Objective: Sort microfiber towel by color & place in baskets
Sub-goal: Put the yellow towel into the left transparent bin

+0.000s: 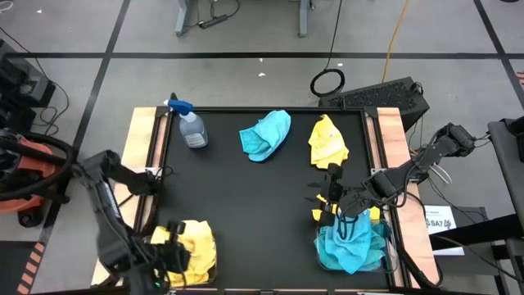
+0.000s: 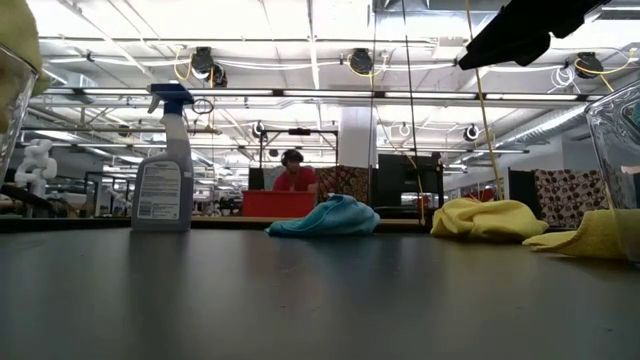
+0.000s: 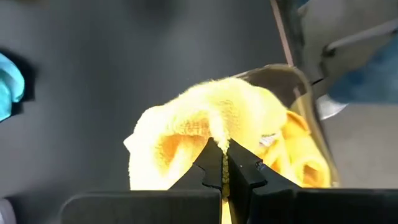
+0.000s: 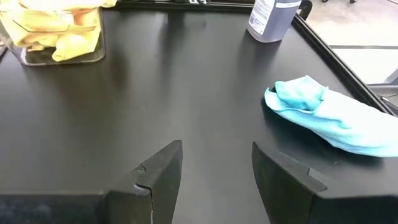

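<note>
Where black table [image 1: 246, 213] ends, workshop; person [image 2: 293, 172] behind red bin [image 2: 279, 203].

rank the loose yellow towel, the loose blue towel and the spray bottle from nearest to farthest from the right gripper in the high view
Measured from the right gripper, open beside the bin of blue towels:
1. Loose yellow towel, just beyond the gripper, on the table's right side.
2. Loose blue towel, farther toward the middle of the far edge.
3. Spray bottle, at the far left corner.
</note>
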